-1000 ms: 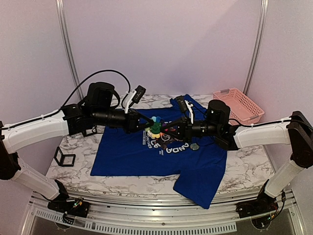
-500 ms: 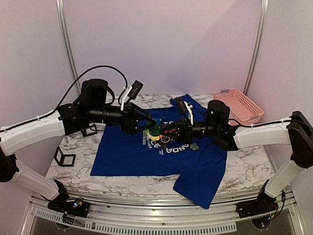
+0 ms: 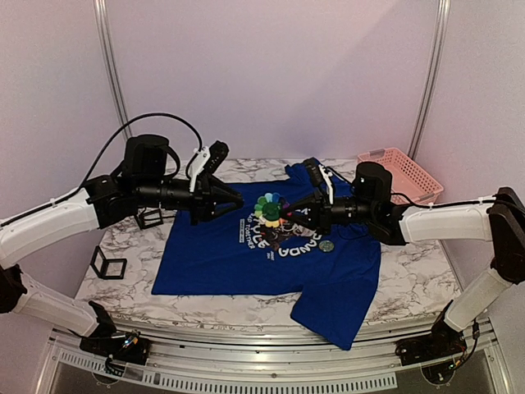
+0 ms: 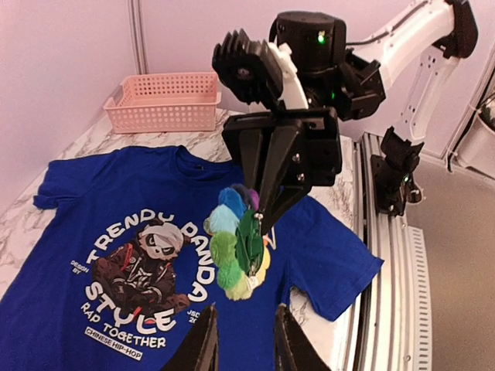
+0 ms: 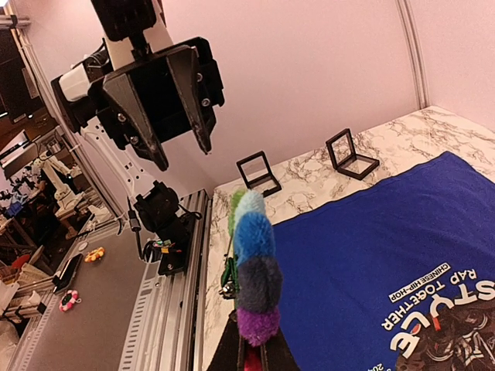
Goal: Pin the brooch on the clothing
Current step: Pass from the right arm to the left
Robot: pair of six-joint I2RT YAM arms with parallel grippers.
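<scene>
Above the middle of the blue T-shirt [image 3: 205,256], your right gripper [image 3: 287,215] was clamped on the flower brooch [image 3: 269,208], holding it clear of the cloth. Your left gripper [image 3: 234,199] hung just left of it, jaws apparently slightly apart and empty.

We see pale pinkish walls [image 3: 271,74] with two metal uprights [image 3: 112,74] behind an evenly lit, marble-patterned table [image 3: 410,287] and a grey floor [image 4: 456,247] beside it.
</scene>
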